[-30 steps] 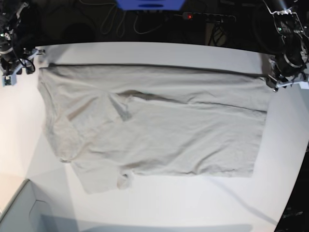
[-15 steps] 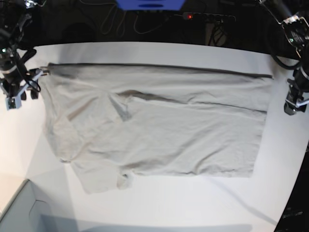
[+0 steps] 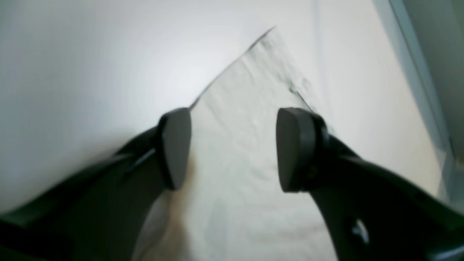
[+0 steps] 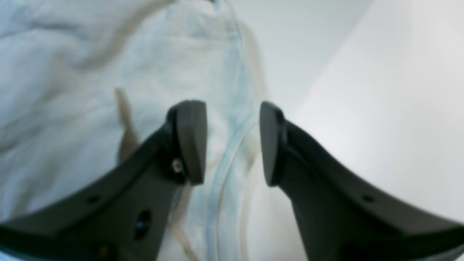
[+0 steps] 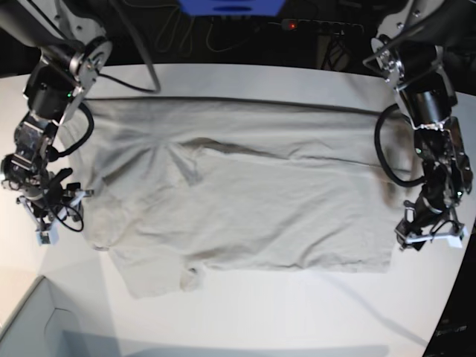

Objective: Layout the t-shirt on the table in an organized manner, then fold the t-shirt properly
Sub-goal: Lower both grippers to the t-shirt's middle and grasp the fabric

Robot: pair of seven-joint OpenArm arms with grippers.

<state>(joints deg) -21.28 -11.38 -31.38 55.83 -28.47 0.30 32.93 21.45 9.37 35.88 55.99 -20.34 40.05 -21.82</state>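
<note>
The t-shirt (image 5: 245, 201) lies spread on the white table (image 5: 245, 312), hem toward the right and a sleeve (image 5: 152, 275) sticking out at the near left. My left gripper (image 5: 430, 236) hovers at the shirt's left edge. In the left wrist view it (image 3: 233, 148) is open, with the t-shirt (image 3: 246, 108) flat below and nothing between its fingers (image 3: 175, 148). My right gripper (image 5: 52, 214) sits by the shirt's right edge. The right wrist view shows it (image 4: 232, 143) open above a seam of the t-shirt (image 4: 72, 90).
A pale box corner (image 5: 30, 327) juts in at the near left. Past the table's curved far edge lie a power strip (image 5: 320, 26), cables and a blue object (image 5: 230, 6). The box's edge (image 3: 427, 90) shows at the right of the left wrist view.
Both arms have swung from the shirt's far corners down its side edges toward the near side. The far edge, let go, lies flat on the table.
</note>
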